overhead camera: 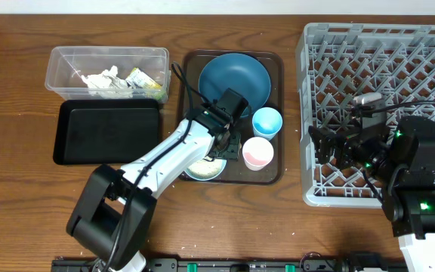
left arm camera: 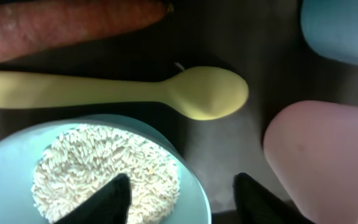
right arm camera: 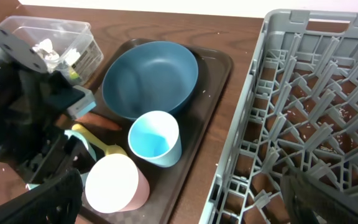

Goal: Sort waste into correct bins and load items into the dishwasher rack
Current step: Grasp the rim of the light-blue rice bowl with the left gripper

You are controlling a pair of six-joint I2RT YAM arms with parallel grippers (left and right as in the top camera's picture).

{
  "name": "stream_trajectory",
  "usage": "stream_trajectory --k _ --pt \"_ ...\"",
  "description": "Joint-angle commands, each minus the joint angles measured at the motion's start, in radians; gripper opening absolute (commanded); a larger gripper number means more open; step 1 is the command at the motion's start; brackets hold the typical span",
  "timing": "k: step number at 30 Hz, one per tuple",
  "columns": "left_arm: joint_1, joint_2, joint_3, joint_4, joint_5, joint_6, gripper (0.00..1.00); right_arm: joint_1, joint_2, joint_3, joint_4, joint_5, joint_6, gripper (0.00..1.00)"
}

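A pale blue bowl (left arm camera: 5,180) holds white rice (left arm camera: 98,168). My left gripper (overhead camera: 219,147) is open (left arm camera: 179,199), one finger over the rice and the other outside the rim. The orange carrot (left arm camera: 61,25) lies beyond a yellow spoon (left arm camera: 135,90). The pink cup (overhead camera: 257,153) and light blue cup (overhead camera: 266,121) stand beside the dark blue bowl (overhead camera: 232,79). My right gripper (overhead camera: 319,143) is open and empty (right arm camera: 185,205) over the left side of the grey rack (overhead camera: 384,75). The clear tub (overhead camera: 59,64) holds crumpled paper (overhead camera: 100,81) and a yellow-green packet (overhead camera: 142,79).
The shallow black tray (overhead camera: 104,132) lies in front of the clear tub. The dishes sit on a dark brown serving tray (overhead camera: 278,75) between the bins and the rack. Bare wooden table runs along the front edge.
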Motion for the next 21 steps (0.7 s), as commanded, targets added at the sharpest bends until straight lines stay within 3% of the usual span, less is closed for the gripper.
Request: stream_trajectory --k 1,17,21 --pt "0.002 0.01 -0.011 0.009 -0.019 -0.003 0.47 -0.01 0.0 0.019 -0.013 0.001 -0.018 0.99" --pt "0.002 0.052 -0.01 0.016 0.012 -0.003 0.45 -0.01 0.0 0.019 -0.023 0.001 -0.018 0.99" --pt "0.008 0.069 -0.002 0.015 0.024 0.0 0.4 -0.01 0.0 0.019 -0.024 0.001 -0.018 0.99"
